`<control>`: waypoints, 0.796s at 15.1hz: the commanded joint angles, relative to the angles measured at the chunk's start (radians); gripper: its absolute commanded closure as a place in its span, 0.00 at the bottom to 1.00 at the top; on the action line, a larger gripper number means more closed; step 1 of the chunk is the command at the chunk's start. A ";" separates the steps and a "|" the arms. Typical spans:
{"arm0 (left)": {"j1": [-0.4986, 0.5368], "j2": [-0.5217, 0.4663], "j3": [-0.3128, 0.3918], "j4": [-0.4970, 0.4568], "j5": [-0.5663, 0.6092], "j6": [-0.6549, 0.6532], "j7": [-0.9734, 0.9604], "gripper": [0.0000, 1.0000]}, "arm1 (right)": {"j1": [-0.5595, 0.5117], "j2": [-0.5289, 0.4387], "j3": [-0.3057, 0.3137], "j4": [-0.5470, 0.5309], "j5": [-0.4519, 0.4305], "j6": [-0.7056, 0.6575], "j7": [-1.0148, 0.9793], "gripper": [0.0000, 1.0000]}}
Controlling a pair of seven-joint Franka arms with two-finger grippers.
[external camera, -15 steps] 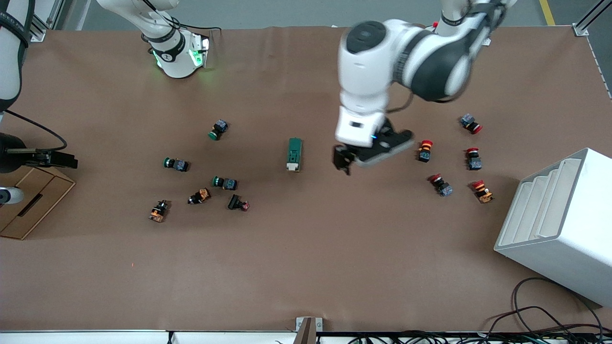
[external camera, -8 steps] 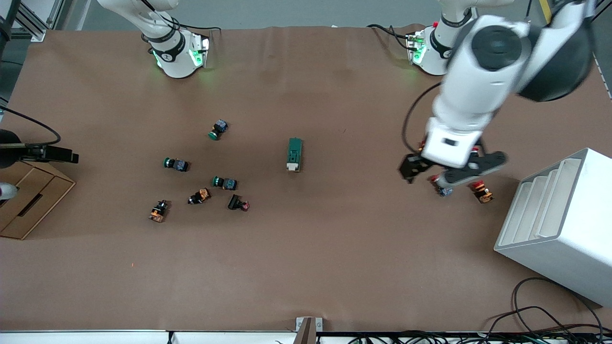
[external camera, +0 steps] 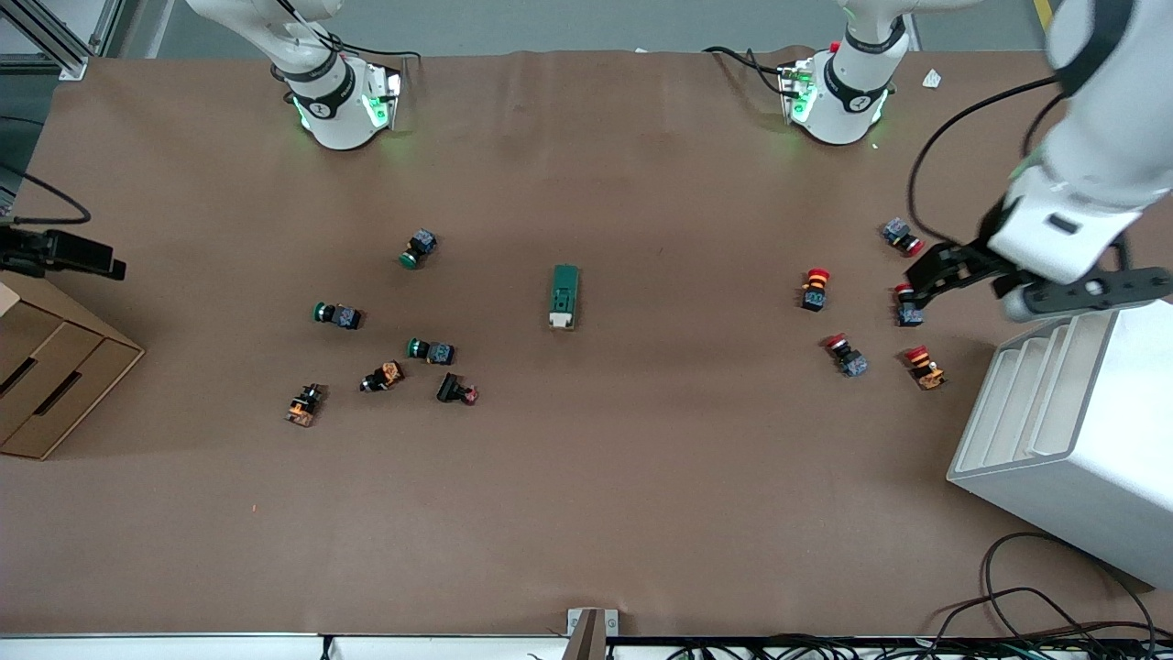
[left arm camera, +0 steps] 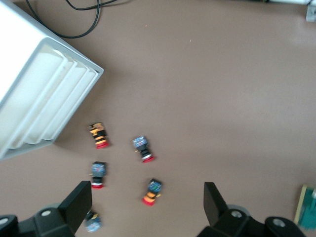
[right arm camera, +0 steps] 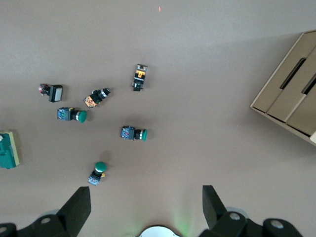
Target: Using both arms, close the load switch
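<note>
The load switch (external camera: 564,295), a dark-green block with a cream-white end, lies alone at the table's middle. It shows at the edge of the left wrist view (left arm camera: 308,205) and of the right wrist view (right arm camera: 7,149). My left gripper (external camera: 927,278) is open and empty, up over the red push-buttons by the white rack, well away from the switch; its fingers (left arm camera: 79,202) stand wide apart. My right gripper (right arm camera: 145,205) is open and empty, high over the table near its own base; its black hand (external camera: 64,252) shows over the cardboard box.
Several red push-buttons (external camera: 814,287) lie toward the left arm's end, by a white slotted rack (external camera: 1072,431). Green (external camera: 337,314) and orange (external camera: 305,404) push-buttons lie scattered toward the right arm's end. A cardboard box (external camera: 46,376) sits at that end's edge.
My left arm has swung from high over the table, between the load switch and the red push-buttons, toward its own end of the table, gripper still open. My right hand has drifted a little at the table's edge.
</note>
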 commanded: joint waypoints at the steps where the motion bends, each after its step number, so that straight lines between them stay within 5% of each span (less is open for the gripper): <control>1: -0.005 -0.066 0.078 -0.020 -0.042 -0.065 0.140 0.00 | 0.010 -0.075 0.007 -0.096 -0.027 0.025 -0.003 0.00; 12: -0.045 -0.221 0.142 -0.114 -0.080 -0.184 0.275 0.00 | -0.001 -0.313 0.032 -0.329 -0.025 0.111 -0.003 0.00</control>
